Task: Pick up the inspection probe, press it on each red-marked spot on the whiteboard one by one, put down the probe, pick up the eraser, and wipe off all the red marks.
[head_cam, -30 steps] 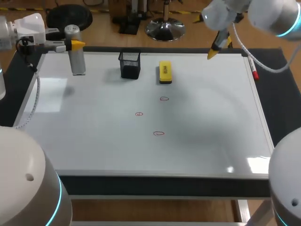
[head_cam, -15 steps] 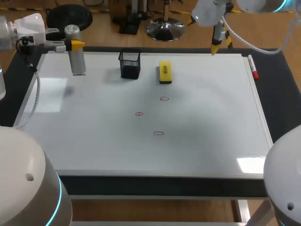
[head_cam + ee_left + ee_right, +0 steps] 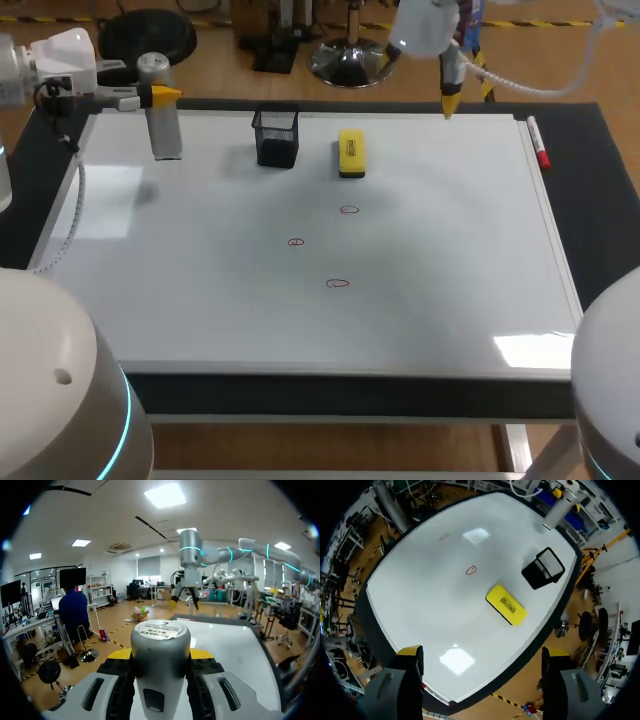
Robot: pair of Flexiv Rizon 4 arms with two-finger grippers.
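Grey and smooth-sided, the upright cylindrical inspection probe (image 3: 160, 125) sits at the 10 o'clock corner of the flat white whiteboard (image 3: 450, 250) in the head view. I cannot tell whether its foot rests on the surface or hangs just above it.

It looks rigid and metal-like, so it should take a firm squeeze without giving. The slick round wall could twist or slide in a loose hold. The best place to take it seems to be high on the body, just under the cap, with the pads square on opposite sides. That way a downward press runs straight along its axis.

The left claw (image 3: 158, 96) has it exactly there. In the left wrist view the cylinder fills the gap, with a finger pressed against each flank, so the claw is clamped on the inspection probe.

The right claw (image 3: 481, 656) hangs beyond the far edge at about 1 o'clock, its fingers wide apart with nothing between them. From it the probe lies well apart, across the board toward 9 o'clock.

Three small red marks (image 3: 338, 283) sit near the centre. The yellow block eraser (image 3: 351, 154) lies at 12 o'clock, just beside the black mesh cup (image 3: 277, 137). A red-capped marker pen (image 3: 538, 146) rests on the 2 o'clock edge.
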